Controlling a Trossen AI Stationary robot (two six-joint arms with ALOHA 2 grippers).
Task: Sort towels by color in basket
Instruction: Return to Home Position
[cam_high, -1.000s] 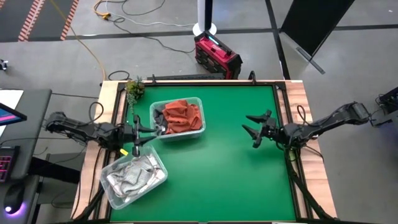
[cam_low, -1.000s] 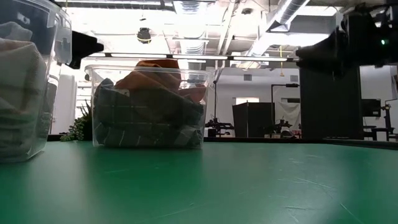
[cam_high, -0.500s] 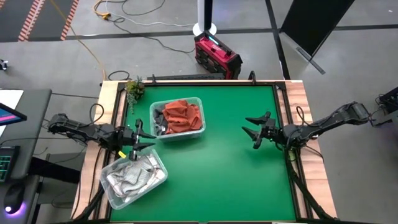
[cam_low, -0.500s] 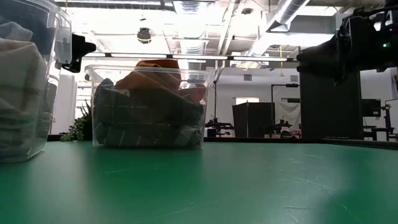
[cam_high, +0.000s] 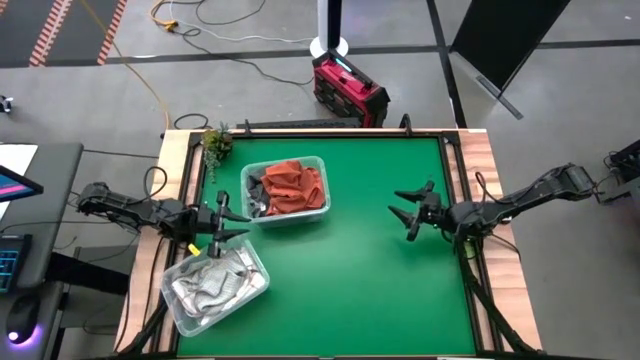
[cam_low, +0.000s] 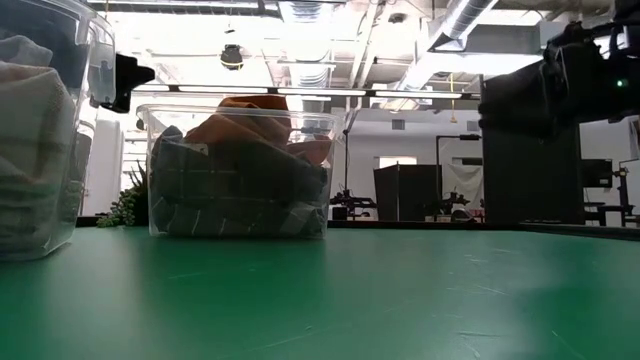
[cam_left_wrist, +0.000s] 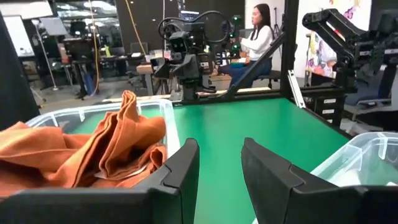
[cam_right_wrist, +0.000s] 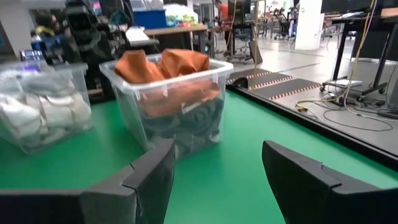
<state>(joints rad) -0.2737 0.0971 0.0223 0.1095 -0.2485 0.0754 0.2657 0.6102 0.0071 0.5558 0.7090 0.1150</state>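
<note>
- Left pincer (cam_high: 224, 221) had sunk a little lower over the tabletop (cam_high: 360, 290) compared with one second before. At that time it was higher, beside the gap between the two bins. Now it still hung beside that gap and touched neither bin.
- Its fingers stood moderately apart. The left wrist view showed only green surface between them, so it held nothing.
- The right pincer (cam_high: 402, 213) had almost not moved. It hovered over the right part of the tabletop, well apart from both bins, with the fingers spread wide and empty.
- The rust orange towels (cam_high: 298, 183) lay in one clear bin (cam_high: 285, 161) together with the dark grey towels (cam_high: 257, 196), which were pressed against its side.
- The white and light grey towels (cam_high: 210, 285) filled the second clear bin (cam_high: 262, 270), near the left arm.
- No towel was visible on the green surface.
- I judged from this that the sorting was finished, and that the small lowering of the left arm was the start of going to rest, not a new reach.
</note>
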